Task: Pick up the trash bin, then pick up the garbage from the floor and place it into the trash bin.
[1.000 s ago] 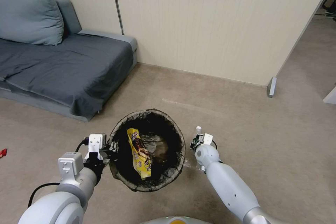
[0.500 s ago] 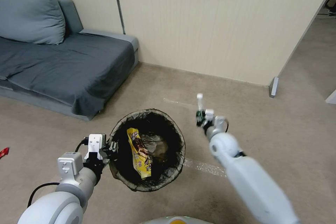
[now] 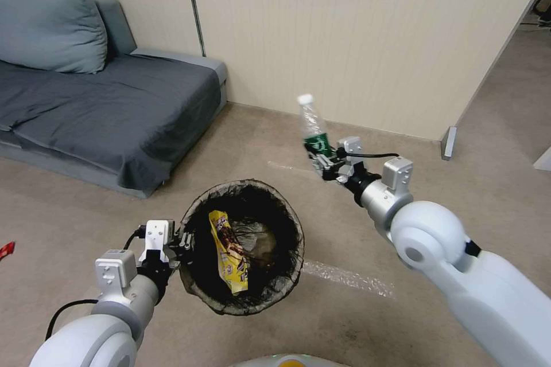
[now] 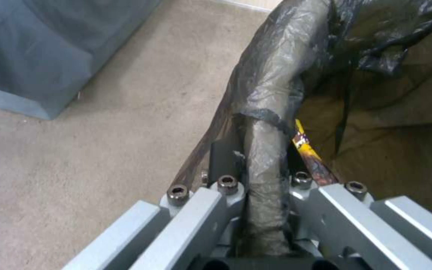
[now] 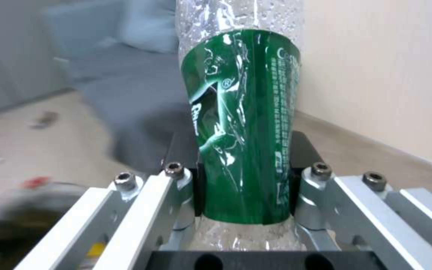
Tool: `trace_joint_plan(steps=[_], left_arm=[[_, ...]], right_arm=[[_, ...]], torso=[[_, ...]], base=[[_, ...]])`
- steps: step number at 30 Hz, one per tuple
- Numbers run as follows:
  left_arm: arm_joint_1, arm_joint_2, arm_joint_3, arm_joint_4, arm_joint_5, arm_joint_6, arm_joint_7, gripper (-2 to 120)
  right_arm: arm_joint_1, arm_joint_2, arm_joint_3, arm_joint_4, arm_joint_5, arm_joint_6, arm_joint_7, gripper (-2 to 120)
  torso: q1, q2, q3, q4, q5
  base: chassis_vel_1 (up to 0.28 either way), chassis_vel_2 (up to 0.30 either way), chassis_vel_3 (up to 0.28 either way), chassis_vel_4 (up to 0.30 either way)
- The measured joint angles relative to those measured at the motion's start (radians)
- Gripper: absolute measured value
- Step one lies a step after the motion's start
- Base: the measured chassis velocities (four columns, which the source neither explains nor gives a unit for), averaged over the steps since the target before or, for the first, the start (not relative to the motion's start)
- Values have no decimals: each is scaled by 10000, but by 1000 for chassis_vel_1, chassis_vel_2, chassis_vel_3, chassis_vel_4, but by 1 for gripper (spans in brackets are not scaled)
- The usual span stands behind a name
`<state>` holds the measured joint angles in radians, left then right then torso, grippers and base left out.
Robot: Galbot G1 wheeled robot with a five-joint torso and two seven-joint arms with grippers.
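The trash bin (image 3: pixel 244 292), lined with a dark bag, hangs off the floor at centre, with my left gripper (image 3: pixel 182 241) shut on its bagged rim (image 4: pixel 263 157). A yellow snack wrapper (image 3: pixel 229 252) lies inside it. My right gripper (image 3: pixel 322 159) is shut on a clear bottle (image 3: pixel 311 126) with a green label (image 5: pixel 243 123) and white cap, held upright in the air beyond and to the right of the bin. A small red wrapper (image 3: pixel 4 249) lies on the floor at the far left.
A grey sofa (image 3: pixel 103 103) with a cushion (image 3: pixel 49 26) stands at the left against the beige wall (image 3: pixel 356 28). Carpet floor lies all around; a strip of clear tape (image 3: pixel 344 278) marks it right of the bin. An opening leads off at the far right.
My right arm has lifted the bottle from the floor beside the bin up into the air and farther forward. The left arm and bin have stayed still.
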<state>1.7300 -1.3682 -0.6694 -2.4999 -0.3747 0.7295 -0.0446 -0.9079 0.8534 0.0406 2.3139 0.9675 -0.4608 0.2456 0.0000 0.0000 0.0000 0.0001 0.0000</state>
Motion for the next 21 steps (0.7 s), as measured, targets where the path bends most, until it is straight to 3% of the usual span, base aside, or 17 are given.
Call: trace_joint_plan(steps=[3, 21], left_arm=[[-4, -36, 34, 0, 76, 1, -9, 1], [-32, -210, 84, 0, 259, -4, -12, 1]], right_arm=[[24, -30, -401, 736, 1211, -283, 53, 22], [-235, -42, -2318, 1380, 1680, -810, 364, 22]], torso=[[0, 0, 0, -1, 0], [0, 0, 0, -1, 0]], base=[[0, 0, 0, 0], [0, 0, 0, 0]])
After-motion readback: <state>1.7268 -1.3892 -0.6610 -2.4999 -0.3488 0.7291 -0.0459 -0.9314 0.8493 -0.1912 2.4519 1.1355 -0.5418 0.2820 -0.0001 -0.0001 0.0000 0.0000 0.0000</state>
